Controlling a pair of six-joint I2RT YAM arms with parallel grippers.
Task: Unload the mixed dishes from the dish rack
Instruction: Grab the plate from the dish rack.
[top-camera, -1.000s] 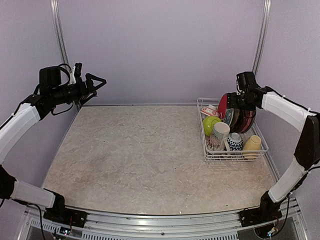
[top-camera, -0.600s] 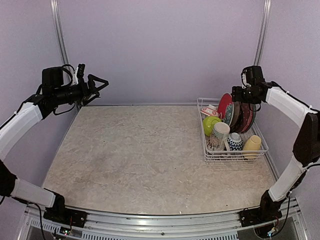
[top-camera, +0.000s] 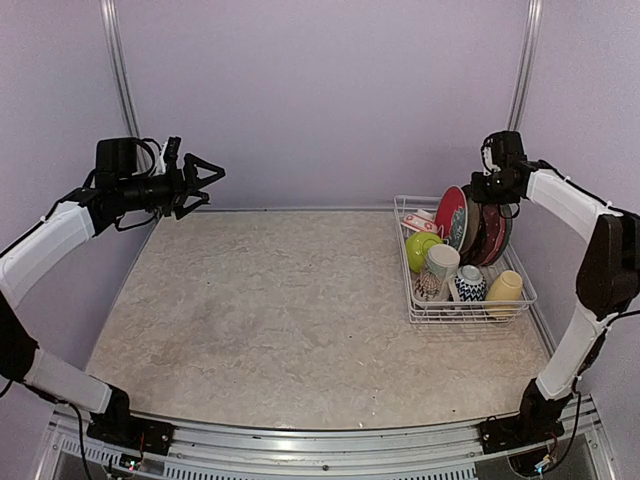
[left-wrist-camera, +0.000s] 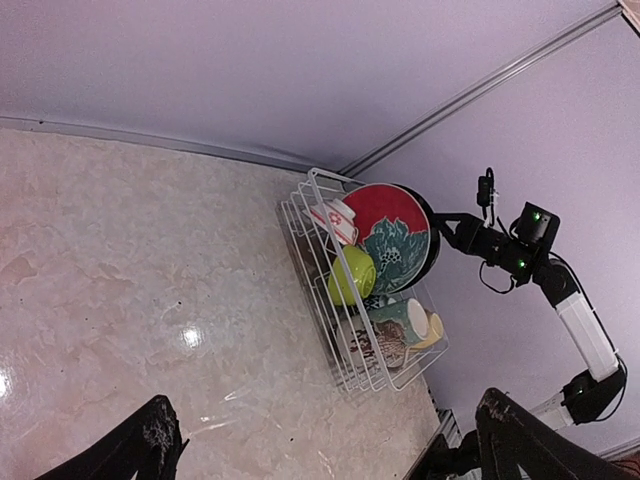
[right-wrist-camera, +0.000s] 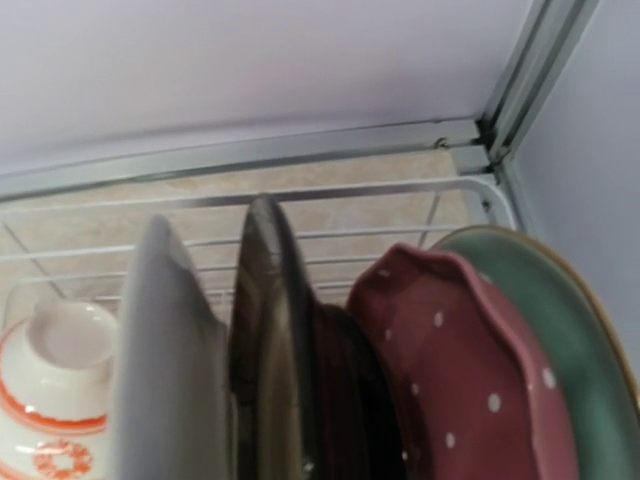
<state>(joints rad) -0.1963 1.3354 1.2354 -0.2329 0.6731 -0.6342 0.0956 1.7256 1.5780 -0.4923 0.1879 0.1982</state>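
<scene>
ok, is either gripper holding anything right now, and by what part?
Left gripper is open, empty. Right gripper sits over the plates; a hold cannot be told.

We look down on a table (top-camera: 280, 310) with a beige, marbled top veined in paler tones. Directly on it stands the dish rack (top-camera: 470, 317), a white wire basket sitting level and loaded with crockery. The rack occupies the table's far right corner. Its far side runs close to the back wall and its right side close to the right wall. Most of the tabletop spreads to the left of the rack and in front of it. From the left wrist, the top (left-wrist-camera: 120, 260) looks glossy, with bright glints of light left of the rack (left-wrist-camera: 305, 250). From the right wrist, a strip of beige top (right-wrist-camera: 350, 213) shows through the rack's far wires (right-wrist-camera: 350, 190).
</scene>
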